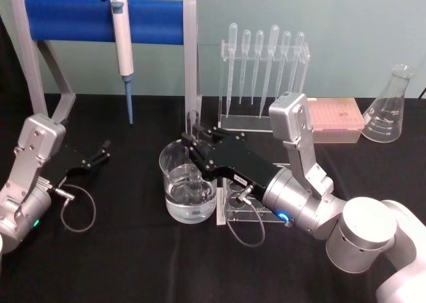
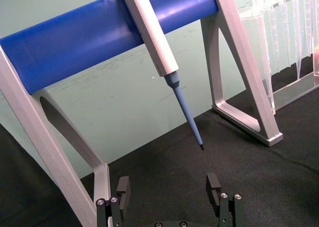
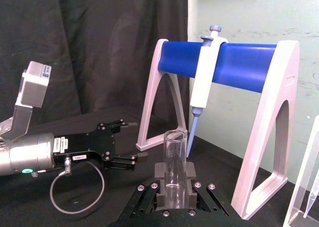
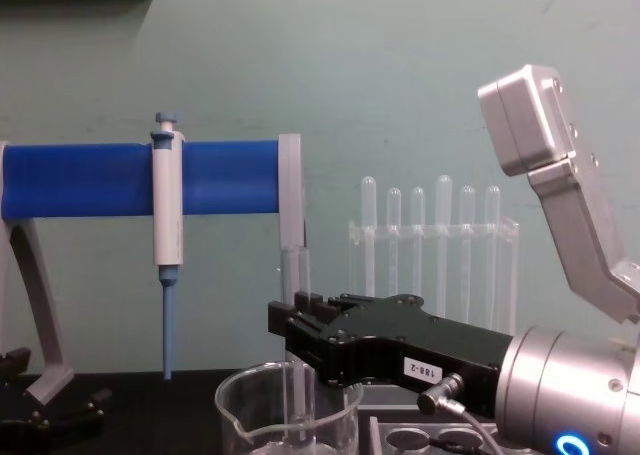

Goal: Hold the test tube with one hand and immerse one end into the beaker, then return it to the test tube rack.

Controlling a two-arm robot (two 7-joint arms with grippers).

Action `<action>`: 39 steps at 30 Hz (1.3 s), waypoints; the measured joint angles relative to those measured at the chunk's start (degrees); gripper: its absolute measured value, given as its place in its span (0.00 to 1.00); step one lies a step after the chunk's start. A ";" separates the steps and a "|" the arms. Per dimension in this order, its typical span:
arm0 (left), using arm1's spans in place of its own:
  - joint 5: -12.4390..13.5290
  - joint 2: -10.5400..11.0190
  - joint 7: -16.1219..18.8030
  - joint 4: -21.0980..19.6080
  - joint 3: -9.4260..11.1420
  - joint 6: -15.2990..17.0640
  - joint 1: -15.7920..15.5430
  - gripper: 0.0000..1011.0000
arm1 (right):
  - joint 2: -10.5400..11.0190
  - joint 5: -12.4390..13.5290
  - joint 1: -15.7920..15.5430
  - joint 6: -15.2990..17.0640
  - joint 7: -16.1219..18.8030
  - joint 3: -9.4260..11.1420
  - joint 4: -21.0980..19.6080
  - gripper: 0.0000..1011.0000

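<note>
Left claw [image 1: 103, 150] idle at far left, fingers spread wide above black cloth [image 1: 133, 263]. Beyond it, blue-barred grey stand [image 1: 66, 20] with a white, blue-tipped pipettor [image 1: 122, 43] hanging. Right claw [image 1: 193, 138] clamped on the test tube [image 1: 193, 122], upright clear glass, lower end down inside the beaker [image 1: 188, 183] directly beneath the fingertips, water in its bottom. Clear plastic test tube rack [image 1: 256, 215] under that claw's black body. Behind it, bulb-topped plastic pipettes [image 1: 273, 56] in a clear holder; off to its right, pink tip box [image 1: 333, 120] and conical glass flask [image 1: 389, 110].
</note>
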 joint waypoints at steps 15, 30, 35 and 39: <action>0.00 0.00 0.00 0.00 0.00 0.00 0.00 0.99 | 0.00 0.00 0.00 0.00 0.00 0.00 0.00 0.22; 0.00 0.00 0.00 0.00 0.00 0.00 0.00 0.99 | 0.00 0.00 0.00 0.00 0.00 0.00 0.00 0.22; 0.00 0.00 0.00 0.00 0.00 0.00 0.00 0.99 | 0.00 0.00 0.00 0.00 0.00 0.00 0.00 0.22; 0.00 0.00 0.00 0.00 0.00 0.00 0.00 0.99 | 0.00 0.00 0.00 0.00 0.00 0.00 0.00 0.22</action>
